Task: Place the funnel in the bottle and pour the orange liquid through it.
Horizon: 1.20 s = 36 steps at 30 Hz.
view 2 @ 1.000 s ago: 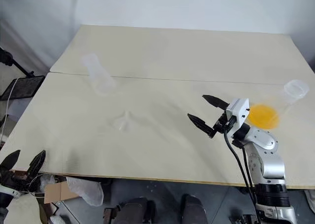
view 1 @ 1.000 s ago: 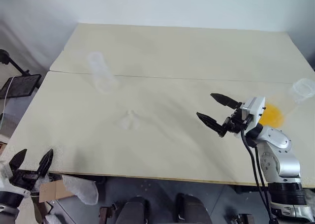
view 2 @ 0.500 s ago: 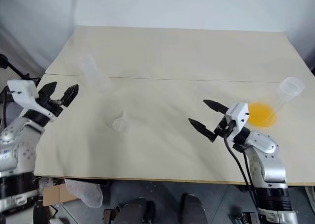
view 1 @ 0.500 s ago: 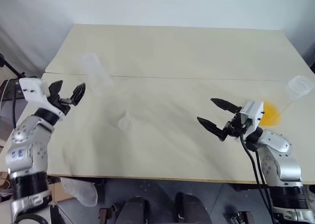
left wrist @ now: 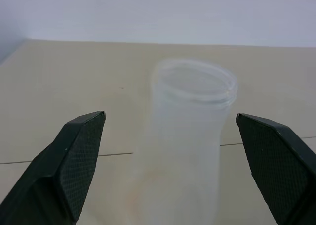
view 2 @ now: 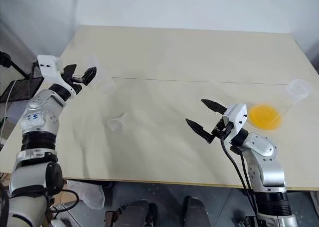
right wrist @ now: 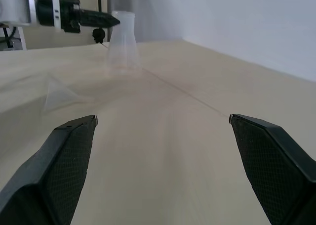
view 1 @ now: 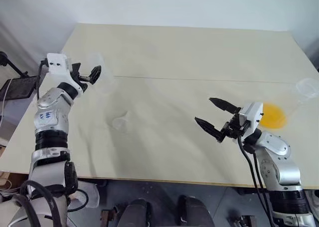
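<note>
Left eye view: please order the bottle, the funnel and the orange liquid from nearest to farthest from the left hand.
1. Bottle: right at the open left hand, far left.
2. Funnel: lying mid-table.
3. Orange liquid: far right, beyond the right hand.

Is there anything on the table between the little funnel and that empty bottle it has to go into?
Nothing visible does. The funnel lies on bare table, and the stretch up to the bottle is open.

Two head cameras look down over the table (view 1: 199, 52); each wrist camera looks level along it.
</note>
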### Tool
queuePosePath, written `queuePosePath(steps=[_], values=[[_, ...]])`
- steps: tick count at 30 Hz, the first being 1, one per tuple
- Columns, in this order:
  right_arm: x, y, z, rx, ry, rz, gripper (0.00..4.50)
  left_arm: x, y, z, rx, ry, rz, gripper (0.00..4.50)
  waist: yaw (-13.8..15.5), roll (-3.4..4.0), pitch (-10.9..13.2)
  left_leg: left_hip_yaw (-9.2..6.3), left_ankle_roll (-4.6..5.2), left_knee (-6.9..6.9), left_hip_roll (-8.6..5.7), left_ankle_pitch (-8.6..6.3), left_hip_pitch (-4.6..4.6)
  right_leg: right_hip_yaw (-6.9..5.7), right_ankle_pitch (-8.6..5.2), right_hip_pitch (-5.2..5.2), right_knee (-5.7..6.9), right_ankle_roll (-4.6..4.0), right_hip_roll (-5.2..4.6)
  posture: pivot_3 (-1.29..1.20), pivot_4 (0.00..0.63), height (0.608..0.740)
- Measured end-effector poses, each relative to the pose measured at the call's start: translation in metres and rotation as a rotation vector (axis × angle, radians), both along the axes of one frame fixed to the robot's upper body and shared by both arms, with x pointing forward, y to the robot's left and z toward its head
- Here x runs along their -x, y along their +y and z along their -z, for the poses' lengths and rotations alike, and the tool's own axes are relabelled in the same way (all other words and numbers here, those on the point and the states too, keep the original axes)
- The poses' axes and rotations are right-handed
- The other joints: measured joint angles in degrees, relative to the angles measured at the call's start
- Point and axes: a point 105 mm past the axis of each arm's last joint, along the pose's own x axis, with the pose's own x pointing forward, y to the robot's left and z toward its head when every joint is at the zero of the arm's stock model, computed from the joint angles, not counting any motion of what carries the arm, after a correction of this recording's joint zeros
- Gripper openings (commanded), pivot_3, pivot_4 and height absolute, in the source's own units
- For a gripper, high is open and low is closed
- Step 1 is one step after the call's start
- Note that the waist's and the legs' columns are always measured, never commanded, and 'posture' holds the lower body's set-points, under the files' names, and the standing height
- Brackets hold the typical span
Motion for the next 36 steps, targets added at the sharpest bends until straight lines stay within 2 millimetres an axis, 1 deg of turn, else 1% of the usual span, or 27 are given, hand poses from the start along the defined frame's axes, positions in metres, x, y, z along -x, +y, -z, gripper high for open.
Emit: queuePosePath(steps=[3, 5, 10, 16, 19, 24, 25, 30, 33, 35, 36], values=[[0.0, 0.0, 0.0, -0.002, 0.001, 0.005, 4.48, -0.006, -0.006, 0.008, -0.004, 0.024, 0.021, 4.5, -0.06, -0.02, 0.01, 0.01, 0.02, 0.0, -0.01, 0.01, -0.02, -0.01, 0.01, -0.01, -0.01, 0.02, 0.0, 0.0, 0.15, 0.74], [0.0, 0.001, -0.001, -0.003, -0.002, 0.004, 4.48, -0.01, -0.008, 0.009, -0.008, 0.026, 0.023, 4.5, -0.08, -0.05, 0.03, 0.01, 0.02, 0.0, 0.0, 0.01, -0.02, -0.03, 0.01, -0.01, 0.0, 0.02, 0.0, 0.0, 0.15, 0.74], [0.001, 0.002, -0.003, -0.012, -0.012, 0.006, 4.48, -0.019, -0.017, -0.001, -0.01, -0.007, 0.033, 4.5, -0.03, -0.06, 0.04, 0.01, 0.04, 0.01, -0.04, 0.02, -0.03, -0.04, 0.02, -0.01, 0.0, 0.04, -0.03, 0.0, 0.15, 0.74], [0.001, 0.003, -0.004, -0.012, -0.017, 0.011, 4.48, -0.024, -0.027, -0.004, -0.014, -0.014, 0.04, 4.5, -0.07, -0.07, 0.04, 0.01, 0.07, 0.01, -0.06, 0.04, -0.04, -0.05, 0.03, -0.01, 0.0, 0.06, -0.03, 0.0, 0.15, 0.74], [0.002, 0.002, -0.004, -0.012, -0.015, 0.015, 4.5, -0.026, -0.027, -0.004, -0.015, -0.013, 0.033, 3.94, -0.1, -0.07, 0.04, 0.01, 0.07, 0.01, -0.06, 0.04, -0.04, -0.05, 0.03, -0.02, 0.01, 0.06, -0.03, 0.0, 0.15, 0.74], [0.001, 0.002, -0.004, -0.02, -0.019, 0.025, 4.5, -0.027, -0.025, -0.005, -0.024, -0.013, 0.018, 2.45, -0.02, -0.07, 0.04, 0.0, 0.08, 0.01, -0.07, 0.05, -0.04, -0.05, 0.03, -0.01, 0.02, 0.07, -0.05, 0.0, 0.15, 0.74], [0.001, 0.002, -0.004, -0.022, -0.019, 0.027, 4.5, -0.027, -0.025, -0.005, -0.023, -0.011, 0.017, 2.37, -0.02, -0.08, 0.04, 0.0, 0.09, 0.01, -0.08, 0.05, -0.04, -0.05, 0.04, -0.01, 0.02, 0.07, -0.06, 0.0, 0.15, 0.74], [0.0, 0.003, -0.004, -0.025, -0.024, 0.035, 4.5, -0.027, -0.025, -0.005, -0.032, -0.014, 0.019, 2.37, -0.03, -0.08, 0.04, 0.0, 0.1, 0.01, -0.09, 0.05, -0.04, -0.05, 0.04, -0.01, 0.03, 0.07, -0.07, 0.0, 0.15, 0.74], [0.001, 0.003, -0.005, -0.028, -0.035, 0.039, 4.5, -0.026, -0.029, -0.006, -0.031, -0.022, 0.054, 2.37, -0.03, -0.08, 0.04, 0.0, 0.1, 0.01, -0.1, 0.05, -0.05, -0.05, 0.04, -0.01, 0.03, 0.07, -0.07, 0.0, 0.15, 0.74], [0.002, -0.002, -0.003, -0.026, -0.032, 0.056, 4.5, -0.023, -0.043, -0.014, -0.031, -0.06, 0.143, 2.37, 0.13, -0.12, 0.07, -0.08, 0.12, 0.02, -0.13, 0.07, -0.14, -0.14, 0.04, -0.02, 0.02, 0.07, -0.1, 0.0, 0.15, 0.74], [0.004, -0.005, -0.002, -0.02, -0.028, 0.068, 4.5, -0.02, -0.056, -0.024, -0.041, -0.101, 0.221, 2.37, 0.21, -0.17, 0.1, -0.12, 0.13, 0.04, -0.14, 0.07, -0.18, -0.2, 0.04, -0.02, 0.01, 0.08, -0.13, 0.0, 0.15, 0.74]])
